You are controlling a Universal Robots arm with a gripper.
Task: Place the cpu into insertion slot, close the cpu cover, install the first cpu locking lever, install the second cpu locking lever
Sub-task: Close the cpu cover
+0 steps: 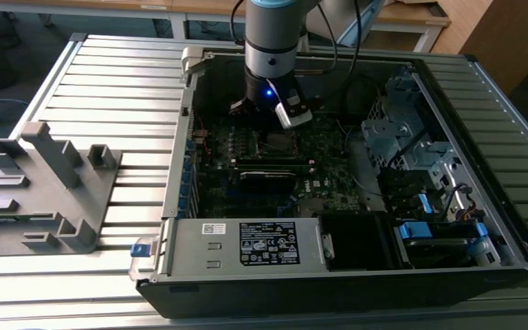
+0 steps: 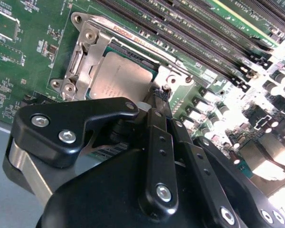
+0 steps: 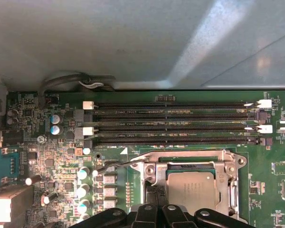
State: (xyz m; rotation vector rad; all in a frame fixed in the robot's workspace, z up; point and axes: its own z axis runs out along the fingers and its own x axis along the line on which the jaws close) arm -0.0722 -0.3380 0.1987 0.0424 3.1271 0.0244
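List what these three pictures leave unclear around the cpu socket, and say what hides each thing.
1. Second wrist view: the gripper hides one side of the cpu and of the cpu cover.
2. First wrist view: the gripper hides part of the cpu and the cpu cover.
3. Exterior view: the insertion slot is too small to show whether anything is latched.
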